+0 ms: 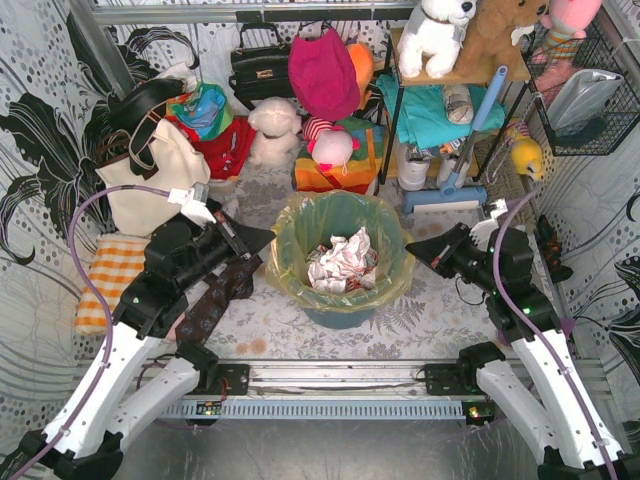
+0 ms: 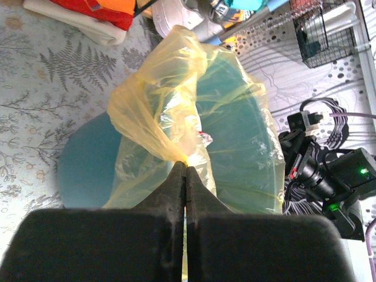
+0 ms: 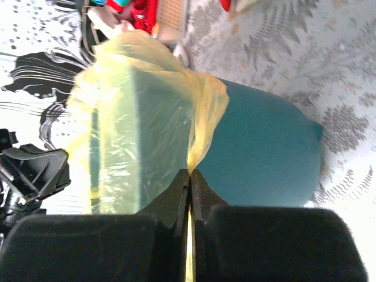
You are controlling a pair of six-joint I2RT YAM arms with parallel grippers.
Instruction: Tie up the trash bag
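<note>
Closest to the lens, the left pincer (image 2: pixel 186 166) is seen at the bottom centre of the left wrist view, its black jaws pressed together on a gathered fold of the trash bag (image 2: pixel 158 111). The right pincer (image 3: pixel 189 173) is likewise clamped on a fold of the yellow film at the bottom centre of the right wrist view.

The trash bag is seated in a round teal bin (image 1: pixel 345 318) at the centre of the top view, with its rim turned outward over the bin's edge. Crumpled white paper (image 1: pixel 342 262) is contained inside. The bag is gripped at its left rim by the left pincer and at its right rim by the right pincer.

The bin is carried on a fern-patterned counter (image 1: pixel 440 320). A cream tote bag (image 1: pixel 150 180) is located at the upper left of the frame, with an orange checked cloth (image 1: pixel 110 270) just below it. A white plush toy (image 1: pixel 275 130) is positioned behind the bin.
</note>
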